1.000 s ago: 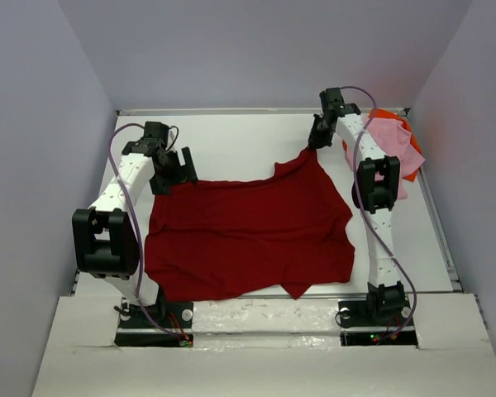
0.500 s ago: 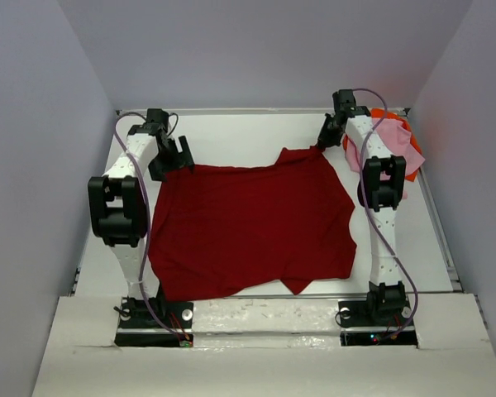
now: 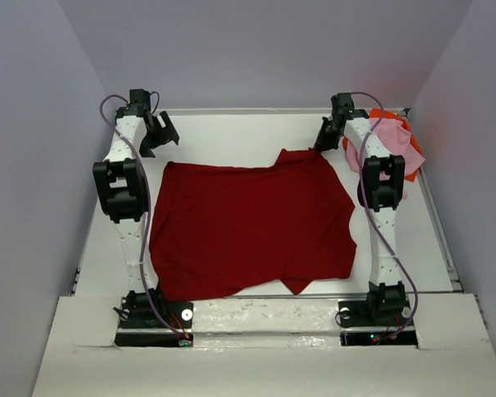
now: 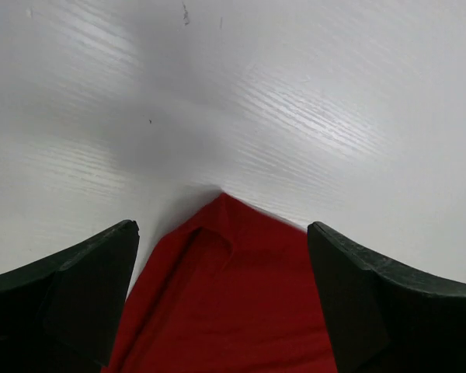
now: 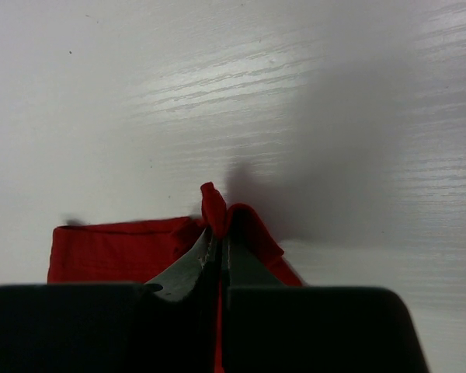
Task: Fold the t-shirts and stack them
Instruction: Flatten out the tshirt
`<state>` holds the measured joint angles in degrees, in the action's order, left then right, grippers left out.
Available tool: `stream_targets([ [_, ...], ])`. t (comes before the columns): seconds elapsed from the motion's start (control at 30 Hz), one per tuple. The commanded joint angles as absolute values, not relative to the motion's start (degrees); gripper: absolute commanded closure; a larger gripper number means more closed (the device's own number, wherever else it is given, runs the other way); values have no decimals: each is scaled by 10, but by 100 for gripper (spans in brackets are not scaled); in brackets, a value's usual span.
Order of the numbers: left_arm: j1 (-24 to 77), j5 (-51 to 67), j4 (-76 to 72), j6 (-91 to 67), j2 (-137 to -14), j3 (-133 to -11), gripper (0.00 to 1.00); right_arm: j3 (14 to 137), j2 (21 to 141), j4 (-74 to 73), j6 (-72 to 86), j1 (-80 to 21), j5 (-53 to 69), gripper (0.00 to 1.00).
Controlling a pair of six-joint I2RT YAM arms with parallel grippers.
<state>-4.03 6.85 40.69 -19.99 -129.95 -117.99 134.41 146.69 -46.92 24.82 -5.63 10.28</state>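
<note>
While the dark red t-shirt lay spread flat on the table, top view had the right gripper pinching its far right corner, probably to tension it. The left gripper hung wide open past the far left corner, holding nothing. The pink t-shirt and orange t-shirt sat heaped far right, parked. Left wrist: spread jaws framed the red corner, apparently clear of it. Right wrist: jaws clamped on a raised cloth fold.
</note>
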Motion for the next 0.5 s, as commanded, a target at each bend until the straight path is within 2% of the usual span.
stream_targets([
  [0.0, -39, 51, 437, -196, -1286, -1184, 1, 1344, 1437, -453, 239, -59, 112, 100],
  [0.27, -39, 62, 432, -207, -1231, -1120, 1, 1354, 1449, -454, 237, -59, 115, 100],
  [0.47, -39, 93, 411, -228, -1234, -1084, 1, 1361, 1454, -457, 235, -59, 116, 100],
])
